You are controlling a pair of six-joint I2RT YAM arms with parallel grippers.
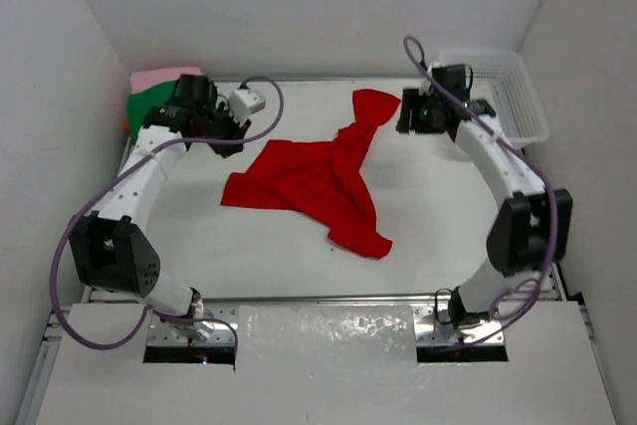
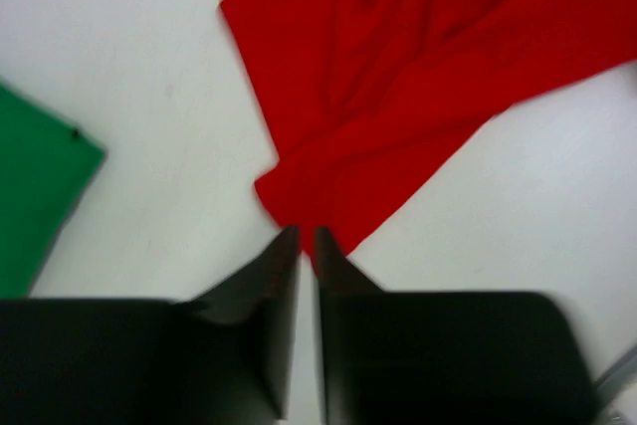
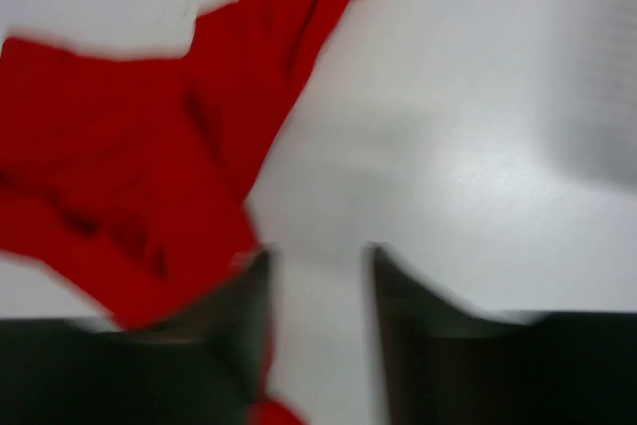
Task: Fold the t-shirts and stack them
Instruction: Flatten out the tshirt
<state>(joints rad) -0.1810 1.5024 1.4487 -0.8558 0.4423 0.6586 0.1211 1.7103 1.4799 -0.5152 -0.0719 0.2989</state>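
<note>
A red t-shirt (image 1: 318, 181) lies crumpled and spread in the middle of the table. At the back left, a pink t-shirt (image 1: 154, 78), a green t-shirt (image 1: 144, 106) and a sliver of an orange t-shirt (image 1: 126, 124) lie stacked. My left gripper (image 1: 231, 138) hovers at the red shirt's left corner (image 2: 398, 97). Its jaws (image 2: 307, 236) stand a narrow slit apart, with bare table showing between them. My right gripper (image 1: 405, 114) is just right of the shirt's upper tip. It (image 3: 317, 256) is open over bare table, the red cloth (image 3: 129, 176) beside its left finger.
A white mesh basket (image 1: 518, 97) stands at the back right, behind the right arm. The green shirt's edge (image 2: 35, 206) shows at the left of the left wrist view. White walls close in the table on three sides.
</note>
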